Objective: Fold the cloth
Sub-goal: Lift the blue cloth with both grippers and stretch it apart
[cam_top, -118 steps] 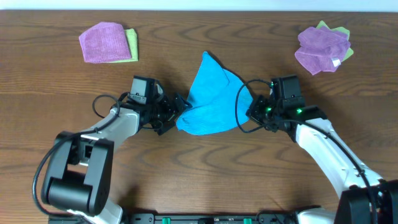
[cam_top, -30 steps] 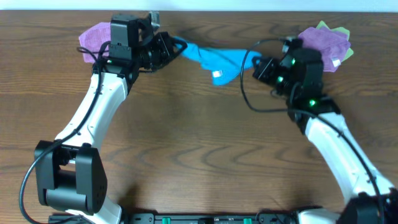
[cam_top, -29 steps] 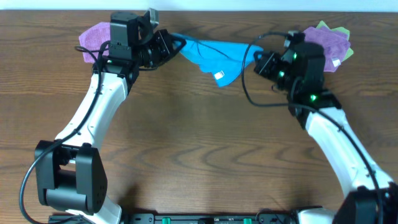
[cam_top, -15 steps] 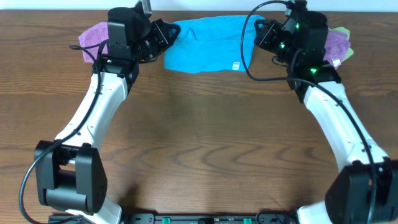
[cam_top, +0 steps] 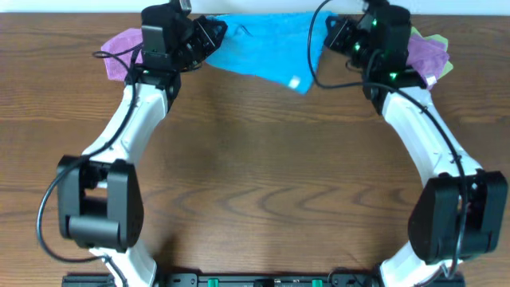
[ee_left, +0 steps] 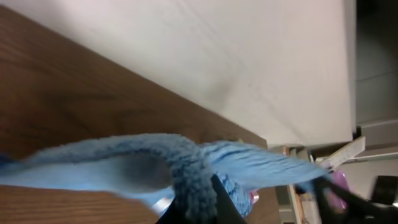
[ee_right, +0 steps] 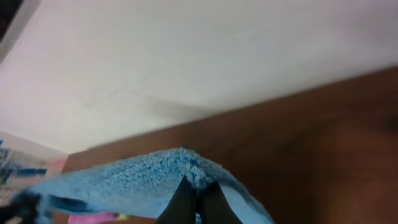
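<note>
In the overhead view, the cloth [cam_top: 259,44] is seen stretched out along the far edge of the table [cam_top: 255,175], raised between the two arms. One top corner is pinched by the left gripper [cam_top: 217,32], the other by the right gripper [cam_top: 328,36], and both sets of jaws are clamped tight on the fabric. The lower edge of the cloth hangs slanted, lower toward the right gripper, and a small white tag [cam_top: 295,82] is shown near that low corner. A purple cloth [cam_top: 119,62] lies on the wood beside the left arm. A second purple cloth [cam_top: 429,54] is found behind the right arm, with a light green cloth [cam_top: 416,33] peeking out from under it.

In the left wrist view, the blue fabric [ee_left: 143,152] is seen bunched into a thick fold that runs down into the left gripper [ee_left: 208,200] at the bottom edge, where it is squeezed between the dark fingers. From there the cloth is drawn off in a thin band toward the far arm. Brown tabletop [ee_left: 56,81] and a pale wall [ee_left: 205,43] fill the rest; the picture is blurred.

In the right wrist view, a fluffy corner of the cloth [ee_right: 137,180] is gripped by the right gripper [ee_right: 198,200] – the two dark fingertips are pressed together with the fabric between them. The tabletop [ee_right: 298,137] is seen beyond it, with the wall [ee_right: 186,50] above.
</note>
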Available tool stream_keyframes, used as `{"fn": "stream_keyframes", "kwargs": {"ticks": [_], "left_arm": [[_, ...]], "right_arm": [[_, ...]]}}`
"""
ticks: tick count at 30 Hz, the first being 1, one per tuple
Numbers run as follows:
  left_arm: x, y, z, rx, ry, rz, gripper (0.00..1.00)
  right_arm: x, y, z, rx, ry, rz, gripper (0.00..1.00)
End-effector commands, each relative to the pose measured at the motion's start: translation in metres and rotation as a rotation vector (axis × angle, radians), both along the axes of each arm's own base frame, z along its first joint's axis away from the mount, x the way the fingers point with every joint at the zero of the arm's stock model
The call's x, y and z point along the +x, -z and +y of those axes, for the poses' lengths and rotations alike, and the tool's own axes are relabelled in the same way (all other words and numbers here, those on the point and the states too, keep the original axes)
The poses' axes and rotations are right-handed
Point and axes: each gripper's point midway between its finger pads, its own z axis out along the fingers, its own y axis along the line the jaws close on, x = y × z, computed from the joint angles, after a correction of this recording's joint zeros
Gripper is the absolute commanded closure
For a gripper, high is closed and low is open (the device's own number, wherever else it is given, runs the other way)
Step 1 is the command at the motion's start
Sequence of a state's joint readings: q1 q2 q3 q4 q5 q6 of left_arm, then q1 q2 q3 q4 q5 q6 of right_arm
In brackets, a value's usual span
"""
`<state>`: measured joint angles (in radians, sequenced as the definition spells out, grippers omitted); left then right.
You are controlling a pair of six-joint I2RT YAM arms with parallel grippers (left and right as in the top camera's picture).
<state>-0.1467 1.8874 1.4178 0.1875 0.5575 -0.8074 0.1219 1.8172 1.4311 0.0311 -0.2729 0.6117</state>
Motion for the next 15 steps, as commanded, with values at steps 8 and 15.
{"fn": "stream_keyframes", "kwargs": {"ticks": [8, 15], "left_arm": [[0.012, -0.006, 0.007, -0.015, 0.076, -0.002, 0.94], [-0.017, 0.012, -0.003, -0.01, 0.241, 0.073, 0.94]], "right_arm": [[0.013, -0.001, -0.014, -0.056, 0.021, 0.015, 0.99], [-0.005, 0.019, 0.0, -0.057, -0.076, 0.113, 0.99]]}}
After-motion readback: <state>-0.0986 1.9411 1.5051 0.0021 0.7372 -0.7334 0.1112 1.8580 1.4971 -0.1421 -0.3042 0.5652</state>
